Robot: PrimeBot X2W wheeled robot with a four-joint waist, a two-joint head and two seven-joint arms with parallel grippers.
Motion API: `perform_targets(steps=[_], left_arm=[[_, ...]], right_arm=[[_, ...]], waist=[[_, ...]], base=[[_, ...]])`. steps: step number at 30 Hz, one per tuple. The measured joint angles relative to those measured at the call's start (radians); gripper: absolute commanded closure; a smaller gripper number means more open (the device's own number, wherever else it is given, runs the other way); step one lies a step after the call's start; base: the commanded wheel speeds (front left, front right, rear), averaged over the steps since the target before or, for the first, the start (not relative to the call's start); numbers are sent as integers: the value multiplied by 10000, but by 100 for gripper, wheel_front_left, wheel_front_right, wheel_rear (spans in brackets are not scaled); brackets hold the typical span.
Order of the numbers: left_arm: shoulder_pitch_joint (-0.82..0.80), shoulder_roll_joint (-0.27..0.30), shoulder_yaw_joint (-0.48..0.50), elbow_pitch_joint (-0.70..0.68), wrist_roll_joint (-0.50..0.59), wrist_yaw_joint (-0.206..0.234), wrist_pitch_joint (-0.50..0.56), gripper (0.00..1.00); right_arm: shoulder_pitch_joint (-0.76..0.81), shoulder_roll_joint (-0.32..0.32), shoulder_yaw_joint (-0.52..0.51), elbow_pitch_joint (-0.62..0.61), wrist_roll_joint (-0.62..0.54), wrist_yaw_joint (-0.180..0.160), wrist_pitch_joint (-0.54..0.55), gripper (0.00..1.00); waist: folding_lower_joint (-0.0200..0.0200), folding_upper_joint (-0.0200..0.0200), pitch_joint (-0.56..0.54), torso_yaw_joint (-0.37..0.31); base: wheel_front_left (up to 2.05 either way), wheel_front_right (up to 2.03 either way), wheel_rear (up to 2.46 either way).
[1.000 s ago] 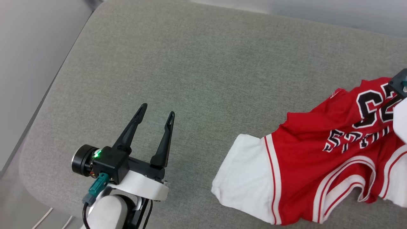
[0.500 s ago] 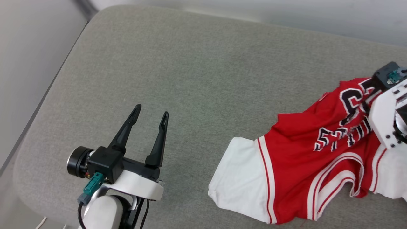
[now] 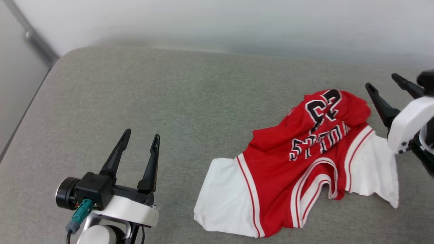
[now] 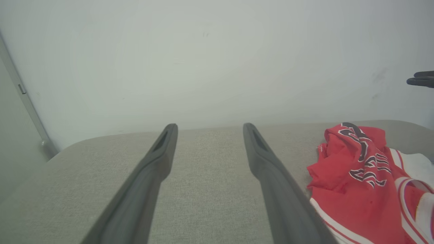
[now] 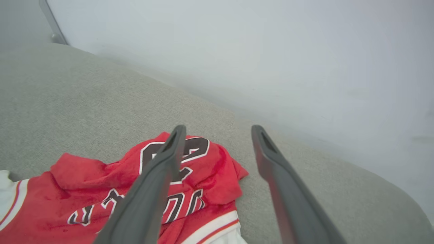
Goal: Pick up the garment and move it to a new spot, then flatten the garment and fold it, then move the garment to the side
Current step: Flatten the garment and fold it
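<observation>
The garment (image 3: pixel 298 162), a red jersey with white sleeves and black lettering, lies crumpled on the grey cushion (image 3: pixel 190 112), right of centre. Its upper part is bunched, with the number facing up. My right gripper (image 3: pixel 382 81) hangs open just right of that bunched top, holding nothing. In the right wrist view the right gripper (image 5: pixel 218 130) stands above the garment (image 5: pixel 112 196), fingers apart, no cloth between them. My left gripper (image 3: pixel 140 135) is open at the lower left, well clear of the cloth. In the left wrist view the left gripper (image 4: pixel 206 127) shows the garment (image 4: pixel 359 189) at the right.
A pale wall (image 3: pixel 217 23) runs behind the cushion's far edge. A grey rail (image 3: pixel 34 40) slants down at the upper left. The cushion's left edge drops off near the left arm. Bare cushion stretches between the left gripper and the garment.
My right gripper has opened, let go of the garment's top and drawn back to the right. The cloth has settled into a bunch. The head camera has tilted up, shifting the whole picture.
</observation>
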Motion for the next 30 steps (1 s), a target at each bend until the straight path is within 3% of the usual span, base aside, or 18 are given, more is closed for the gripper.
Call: perform_targets(steps=[8, 10, 11, 18, 21, 24, 30], left_arm=[[532, -12, 104, -90, -169, -86, 0, 0], [685, -17, 54, -69, -194, -144, -2, 0], [887, -17, -82, -13, -286, -190, 4, 0], [1427, 67, -577, -29, -830, -395, 1141, 0], [1408, 169, -612, -297, -955, -261, 2050, 0], [1408, 343, -740, -738, -999, 17, 3705, 0], [1468, 869, -1335, -1806, -1158, 146, 6911, 0]], right_arm=[[2749, 1354, -2472, -2405, -838, 0, -945, 0], [3575, 1850, -3049, -3062, -1156, 0, -1026, 0], [4736, 2685, -3956, -4067, -1687, -4, -1124, 0], [6291, 3998, -4581, -5841, -2504, -2, -1003, 0], [6441, 4167, -4612, -6226, -2677, 0, -867, 0], [6447, 4171, -4665, -6454, -2790, -2, -729, 0], [6426, 4186, -4694, -6748, -2987, -2, -575, 0]], waist=[[0, 0, -387, -711], [-1, 0, -455, -798], [-1, 0, -500, -823], [-1, 0, -451, -993], [-1, 0, -339, -1096], [-1, 0, -193, -1201], [-1, 0, 218, -1438]], base=[[0, 0, 0], [0, 0, 0], [0, 0, 0], [0, 0, 0], [0, 0, 0], [0, 0, 0], [0, 0, 0]])
